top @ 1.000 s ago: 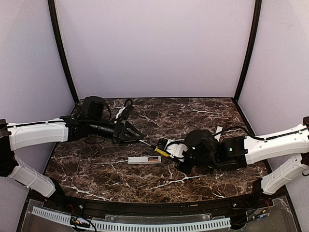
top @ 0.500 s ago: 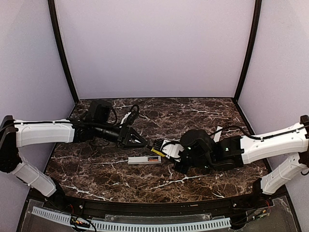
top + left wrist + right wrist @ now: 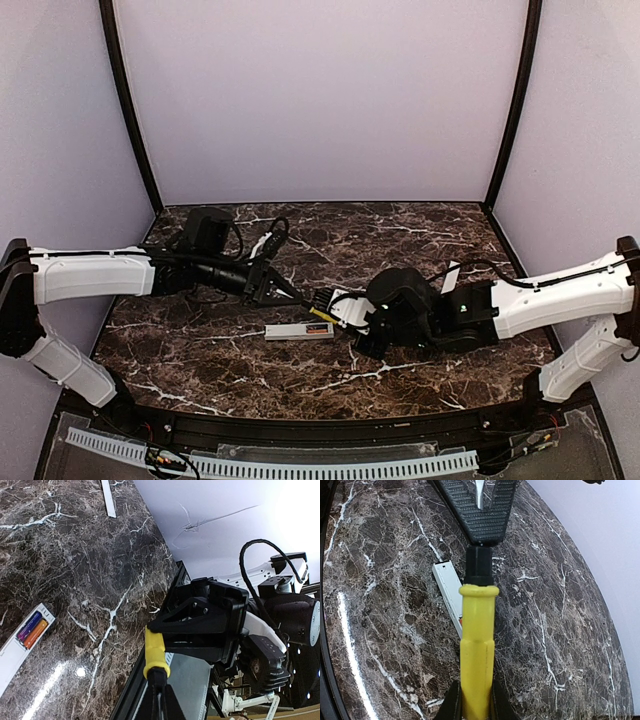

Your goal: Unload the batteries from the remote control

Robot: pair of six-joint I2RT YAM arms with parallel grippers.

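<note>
The white remote control (image 3: 298, 331) lies on the marble with its recess facing up. In the recess sit two batteries (image 3: 32, 629), one purple and one orange. In the right wrist view the remote control (image 3: 449, 585) lies partly hidden behind the screwdriver. That yellow-handled screwdriver (image 3: 322, 313) hangs in the air just above the remote's right end. My right gripper (image 3: 476, 705) is shut on the yellow handle (image 3: 478, 645). My left gripper (image 3: 160, 702) is shut on the screwdriver's black front end (image 3: 159, 677), facing the right gripper (image 3: 210, 625).
A pale cover strip (image 3: 108, 497) lies on the marble apart from the remote, and shows beside my right arm as a white sliver (image 3: 452, 276). A black rail (image 3: 320, 420) marks the table's near edge. Purple walls enclose the back and sides.
My left gripper has moved right to the screwdriver and shut on its black front end. The right arm carried the screwdriver a little leftward. The remote has not moved.
</note>
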